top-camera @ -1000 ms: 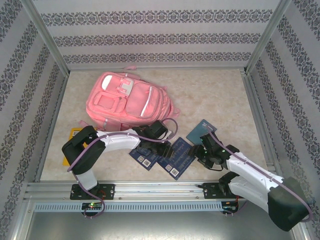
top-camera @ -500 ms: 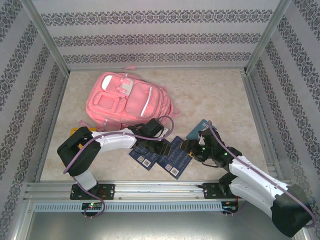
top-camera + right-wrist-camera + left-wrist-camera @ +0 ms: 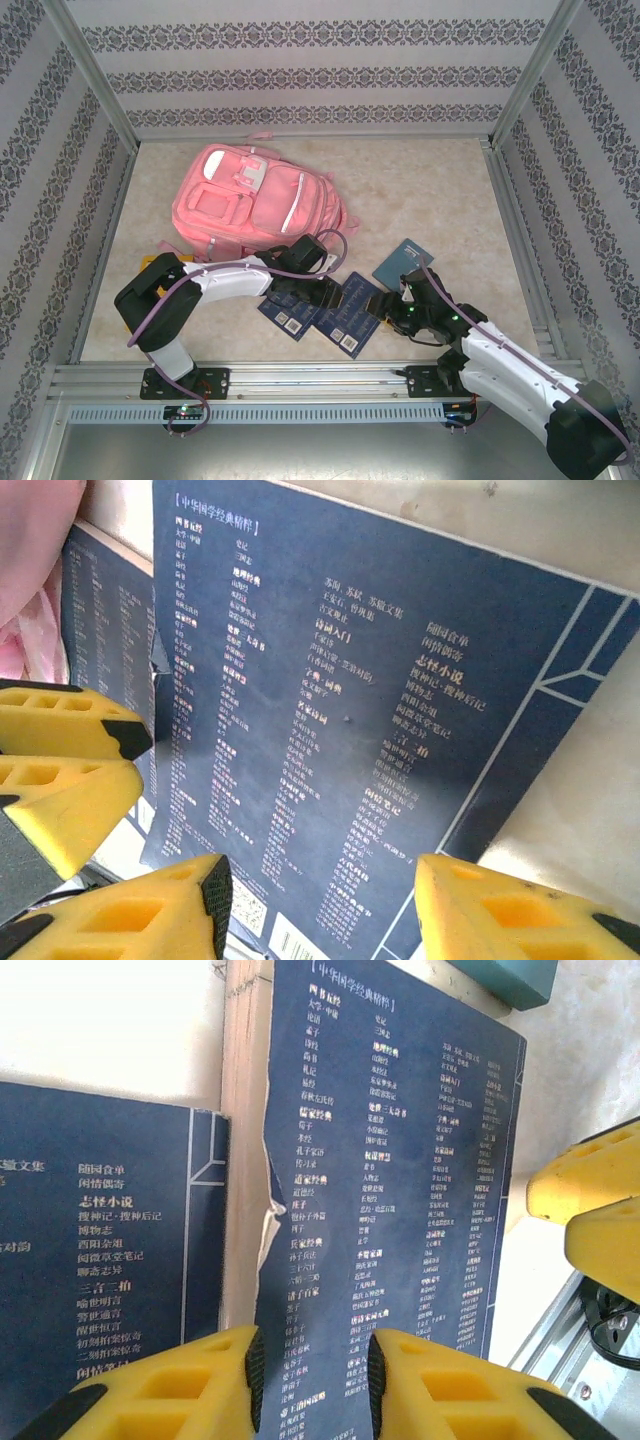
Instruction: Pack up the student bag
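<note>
The pink student bag (image 3: 255, 205) lies flat at the back left, its edge also in the right wrist view (image 3: 30, 570). Two dark blue books with white Chinese print lie side by side near the front: one on the left (image 3: 288, 312) (image 3: 100, 1260), one on the right (image 3: 350, 312) (image 3: 390, 1160) (image 3: 370, 710). My left gripper (image 3: 325, 292) (image 3: 315, 1380) hovers open over the right book's left part. My right gripper (image 3: 385, 308) (image 3: 322, 900) is about half open over the same book from the right. Its yellow fingers (image 3: 590, 1185) show in the left wrist view.
A teal book (image 3: 405, 262) (image 3: 510, 975) lies just behind the right gripper. A yellow flat item (image 3: 148, 266) is partly hidden under the left arm. The metal frame rail (image 3: 300, 378) runs along the front edge. Patterned walls enclose the table.
The right gripper has risen a little and turned over the right blue book, its jaws narrowing somewhat. The left gripper has shifted slightly and then held still.
</note>
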`<move>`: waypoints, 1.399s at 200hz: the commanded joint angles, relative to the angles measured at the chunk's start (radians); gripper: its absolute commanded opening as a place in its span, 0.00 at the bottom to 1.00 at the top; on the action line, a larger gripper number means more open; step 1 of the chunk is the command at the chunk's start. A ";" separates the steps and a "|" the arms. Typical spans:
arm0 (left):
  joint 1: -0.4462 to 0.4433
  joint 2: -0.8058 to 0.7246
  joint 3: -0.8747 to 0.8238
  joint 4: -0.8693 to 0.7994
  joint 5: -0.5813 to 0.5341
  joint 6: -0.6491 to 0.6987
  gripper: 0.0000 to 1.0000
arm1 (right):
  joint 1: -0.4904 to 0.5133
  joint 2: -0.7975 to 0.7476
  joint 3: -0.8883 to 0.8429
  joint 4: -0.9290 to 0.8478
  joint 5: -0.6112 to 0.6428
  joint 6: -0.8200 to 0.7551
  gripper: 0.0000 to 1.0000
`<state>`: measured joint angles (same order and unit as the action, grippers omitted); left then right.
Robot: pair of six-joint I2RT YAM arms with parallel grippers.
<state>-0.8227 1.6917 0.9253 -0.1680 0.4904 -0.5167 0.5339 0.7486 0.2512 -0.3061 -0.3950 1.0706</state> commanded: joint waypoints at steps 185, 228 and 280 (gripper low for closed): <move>0.009 0.067 0.003 0.090 0.060 -0.030 0.26 | -0.011 0.104 -0.035 0.151 -0.028 0.019 0.50; 0.009 0.081 -0.002 0.106 0.080 -0.037 0.20 | -0.011 0.140 -0.024 0.272 -0.069 0.065 0.50; 0.009 0.088 -0.009 0.131 0.101 -0.049 0.16 | -0.014 0.133 0.006 0.296 -0.077 0.066 0.49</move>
<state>-0.8227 1.7702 0.9253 -0.0845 0.5655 -0.5564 0.5179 0.8810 0.2333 -0.2008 -0.4393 1.1332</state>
